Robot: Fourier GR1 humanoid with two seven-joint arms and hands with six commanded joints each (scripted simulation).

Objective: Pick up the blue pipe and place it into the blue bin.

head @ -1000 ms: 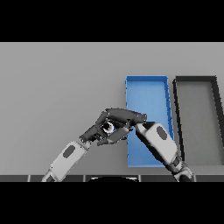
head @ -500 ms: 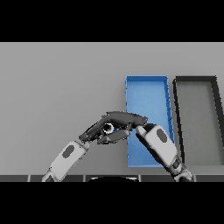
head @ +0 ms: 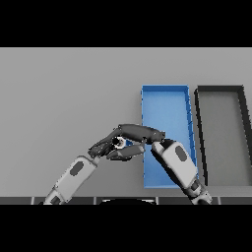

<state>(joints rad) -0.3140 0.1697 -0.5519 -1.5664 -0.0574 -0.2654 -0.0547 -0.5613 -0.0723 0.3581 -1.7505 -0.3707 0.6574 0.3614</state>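
The blue pipe [head: 118, 142] shows its pale ring-shaped end, with a bit of blue at its right, just left of the blue bin [head: 165, 101]. My right hand [head: 140, 133] comes in from the lower right across the bin. Its fingers reach over the pipe and its thumb [head: 125, 153] curls under it, pinching the pipe. My left hand [head: 101, 147] comes in from the lower left and sits against the pipe's left side with relaxed fingers. Most of the pipe's body is hidden between the two hands.
A black bin [head: 222, 93] stands right of the blue bin, close beside it. My right forearm [head: 178, 165] covers the near part of the blue bin. The grey table [head: 64, 98] stretches to the left and back.
My right arm has sunk slightly toward the near edge. The pipe and both hands stay together in nearly the same spot.
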